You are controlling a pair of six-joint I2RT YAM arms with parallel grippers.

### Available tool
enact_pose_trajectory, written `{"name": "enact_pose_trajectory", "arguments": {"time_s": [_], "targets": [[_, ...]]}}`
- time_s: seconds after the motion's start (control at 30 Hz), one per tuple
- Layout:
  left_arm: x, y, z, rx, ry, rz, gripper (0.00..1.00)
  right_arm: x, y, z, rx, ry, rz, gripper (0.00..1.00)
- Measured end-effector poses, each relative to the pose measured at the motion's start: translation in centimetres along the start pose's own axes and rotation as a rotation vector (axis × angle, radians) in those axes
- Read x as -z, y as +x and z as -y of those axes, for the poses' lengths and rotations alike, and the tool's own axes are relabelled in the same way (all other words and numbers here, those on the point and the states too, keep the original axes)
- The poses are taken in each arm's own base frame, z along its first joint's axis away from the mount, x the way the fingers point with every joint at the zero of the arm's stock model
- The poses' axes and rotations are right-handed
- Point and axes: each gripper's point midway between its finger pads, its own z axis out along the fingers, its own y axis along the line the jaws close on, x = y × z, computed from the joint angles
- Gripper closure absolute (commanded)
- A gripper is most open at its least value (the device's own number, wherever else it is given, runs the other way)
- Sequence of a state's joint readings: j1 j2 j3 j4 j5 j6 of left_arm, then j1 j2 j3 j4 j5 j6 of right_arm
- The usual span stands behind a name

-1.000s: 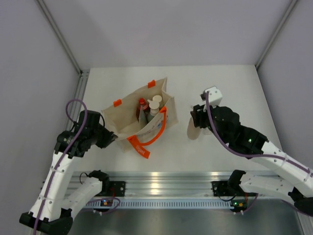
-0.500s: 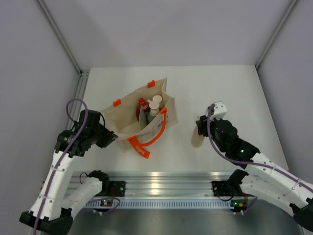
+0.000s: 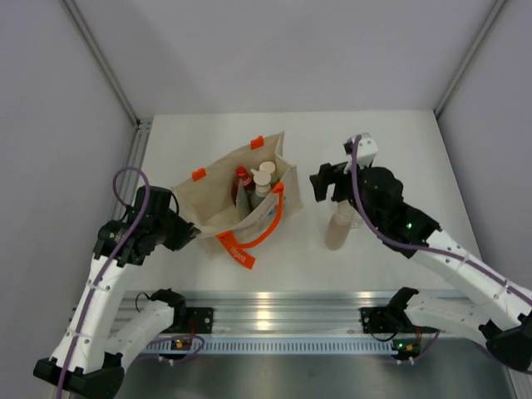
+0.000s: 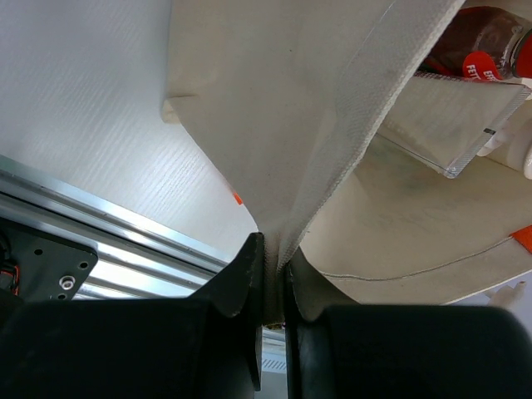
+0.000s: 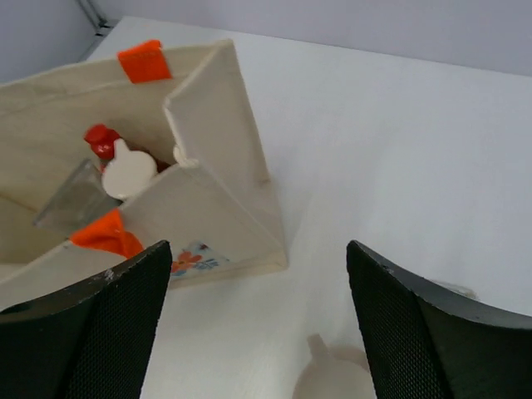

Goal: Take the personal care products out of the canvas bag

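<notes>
Left gripper [image 4: 270,268] is pinching the canvas bag [image 3: 218,199] wall, right gripper [image 5: 258,266] is hanging wide open above 2 bottles [image 3: 338,231] standing on the table [image 3: 399,141] beside the bag, other bottles [image 3: 262,176] sitting inside; risk: swinging low bagward could be toppling them.

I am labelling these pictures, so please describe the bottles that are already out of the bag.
Find the canvas bag on the white table. Right of it, a pale bottle and a clear one stand on the bare surface. The other bottles are inside the bag.
</notes>
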State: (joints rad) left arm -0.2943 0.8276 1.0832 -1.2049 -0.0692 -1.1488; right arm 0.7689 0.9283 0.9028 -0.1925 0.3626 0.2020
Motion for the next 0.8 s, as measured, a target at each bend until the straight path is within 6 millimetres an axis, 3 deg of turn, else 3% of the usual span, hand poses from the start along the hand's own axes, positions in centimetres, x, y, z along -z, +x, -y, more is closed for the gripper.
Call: {"name": "enact_pose_trajectory", "arguments": {"time_s": [0.17,0.3,0.4,0.6,0.8], "targets": [[0.0,0.0,0.0,0.0,0.0,0.001,1.0,-3.0,-5.5,-5.3,0.005,-0.133,-0.032,0.25],[0.0,0.0,0.0,0.0,-0.001,-0.001,1.0,-4.6,-5.7,-9.1,0.038,-0.195,-0.132,0.28],[-0.1,0.0,0.0,0.0,-0.004,-0.003,1.0,-6.0,-5.0,-12.2,0.052,-0.223,-0.223,0.29],[-0.2,-0.1,0.1,-0.012,0.0,0.0,1.0,-6.9,-1.2,-17.1,0.032,-0.239,-0.405,0.33],[-0.2,-0.1,0.2,-0.021,0.006,0.0,1.0,-7.4,2.8,-19.7,-0.004,-0.209,-0.534,0.37]]}}
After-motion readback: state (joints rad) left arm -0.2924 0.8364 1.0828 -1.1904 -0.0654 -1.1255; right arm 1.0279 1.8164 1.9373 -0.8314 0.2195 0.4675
